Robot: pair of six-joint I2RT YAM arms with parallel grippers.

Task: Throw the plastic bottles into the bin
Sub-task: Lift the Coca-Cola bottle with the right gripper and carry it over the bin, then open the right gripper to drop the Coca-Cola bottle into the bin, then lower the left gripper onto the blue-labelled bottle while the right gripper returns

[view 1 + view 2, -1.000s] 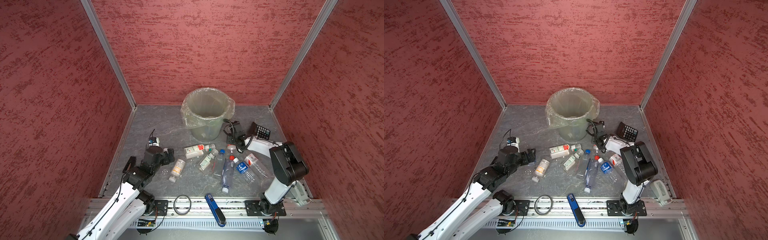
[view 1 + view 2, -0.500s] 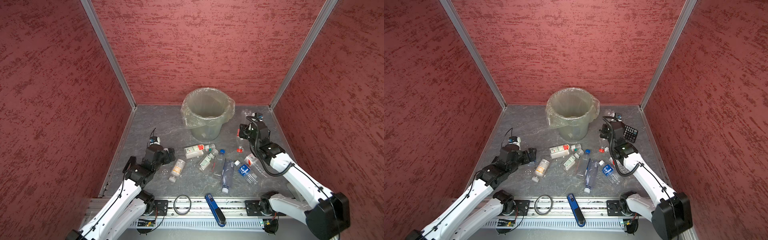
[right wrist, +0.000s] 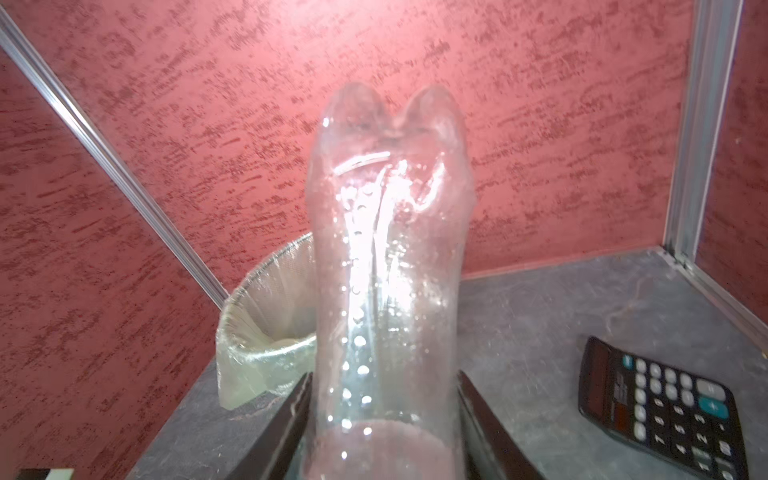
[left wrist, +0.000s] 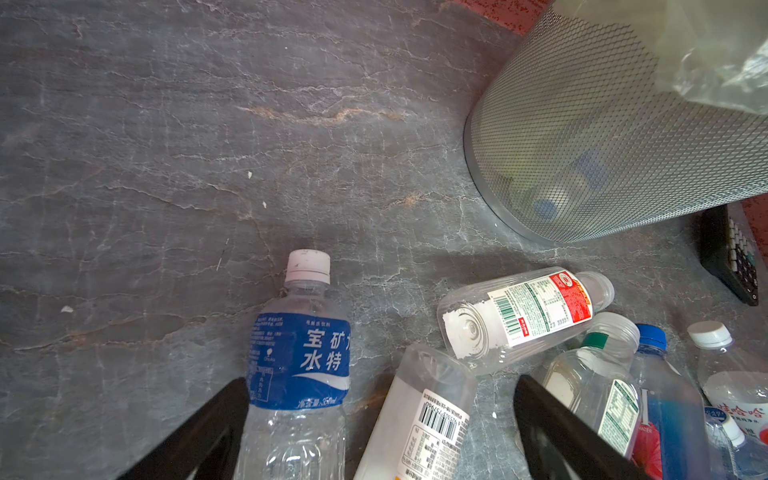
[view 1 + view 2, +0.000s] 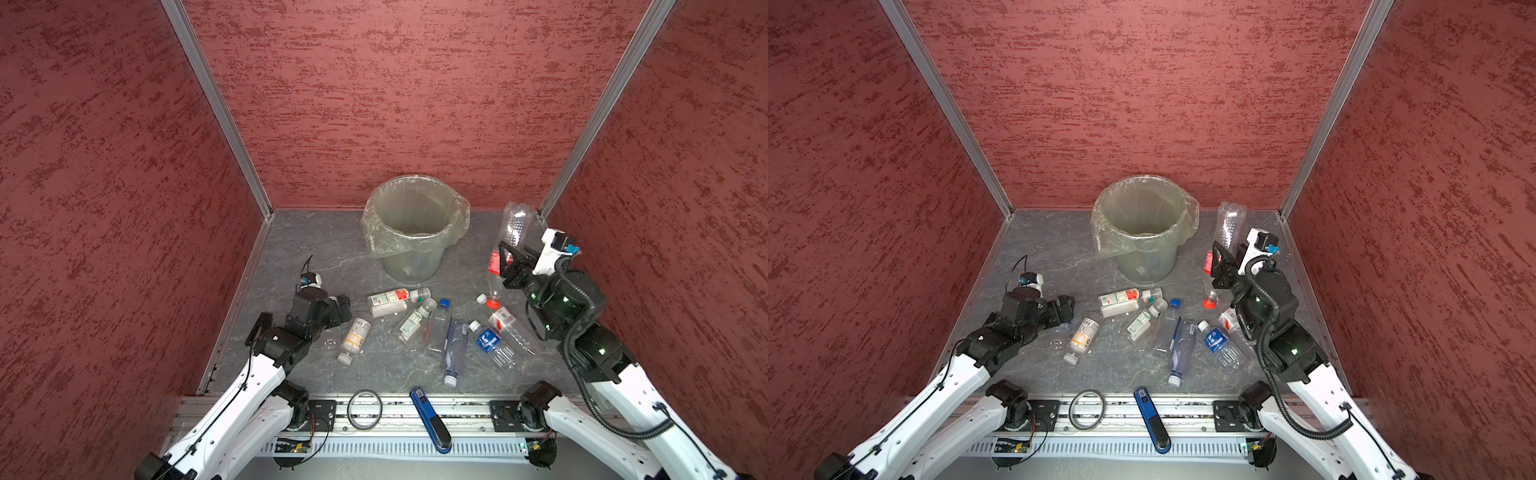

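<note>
My right gripper [image 3: 384, 376] has swung out, jaws pinching the red-label bottle [image 5: 515, 220] base-up, just beside the bin [image 5: 411, 262], not over it yet; my left gripper [image 4: 380, 378] is wide open, empty, over the blue-label bottle [image 4: 299, 361]

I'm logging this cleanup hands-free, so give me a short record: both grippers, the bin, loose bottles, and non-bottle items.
Right gripper: shut on a clear bottle, base up, right of the bin, not over it
Left gripper: open, low over the table, blue-label bottle at its fingers
Bin: upright, bag-lined, items visible inside
Loose bottles: cluster lying in front of the bin
Non-bottles: stapler and black ring at the front; calculator on the table
</note>
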